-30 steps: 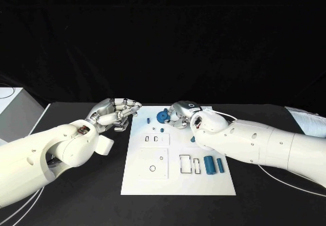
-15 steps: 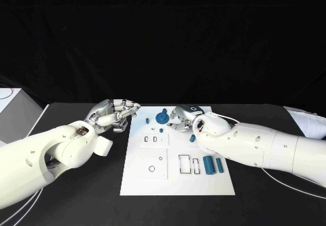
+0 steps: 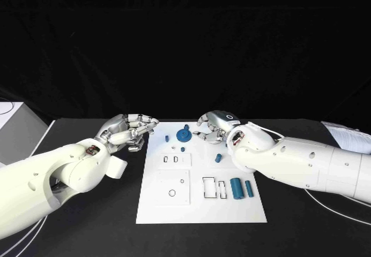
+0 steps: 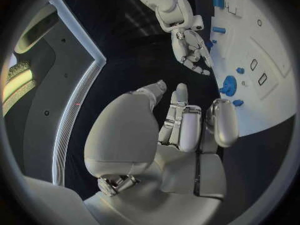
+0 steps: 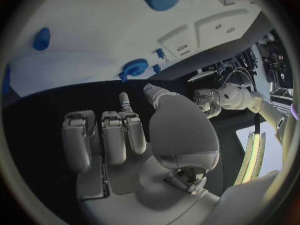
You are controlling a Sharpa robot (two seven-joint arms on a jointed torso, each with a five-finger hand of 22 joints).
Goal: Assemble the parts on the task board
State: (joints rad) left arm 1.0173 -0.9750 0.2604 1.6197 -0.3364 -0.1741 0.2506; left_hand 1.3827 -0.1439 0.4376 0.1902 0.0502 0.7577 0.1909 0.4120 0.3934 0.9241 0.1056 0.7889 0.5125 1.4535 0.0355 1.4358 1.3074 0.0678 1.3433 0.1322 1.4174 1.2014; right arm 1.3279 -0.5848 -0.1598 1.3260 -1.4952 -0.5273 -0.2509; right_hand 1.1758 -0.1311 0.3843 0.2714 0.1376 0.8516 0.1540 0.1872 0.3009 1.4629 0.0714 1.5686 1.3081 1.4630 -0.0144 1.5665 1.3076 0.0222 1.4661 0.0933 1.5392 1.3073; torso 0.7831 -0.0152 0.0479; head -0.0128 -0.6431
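The fingers of the left hand [image 3: 129, 130] are curled in on nothing, just off the task board's [image 3: 202, 211] far left corner, above the black table [image 3: 93, 225]. The fingers of the right hand [image 3: 214, 128] are likewise bent inward with nothing held, poised over the board's far edge, just beside a blue gear-like part [image 3: 184, 134]. Small blue parts are seen near the gear [image 3: 167, 138] and mid-board [image 3: 219, 158]. Two blue cylinders [image 3: 237, 188] are laid side by side toward the board's right edge, next to rectangular slots [image 3: 209, 186].
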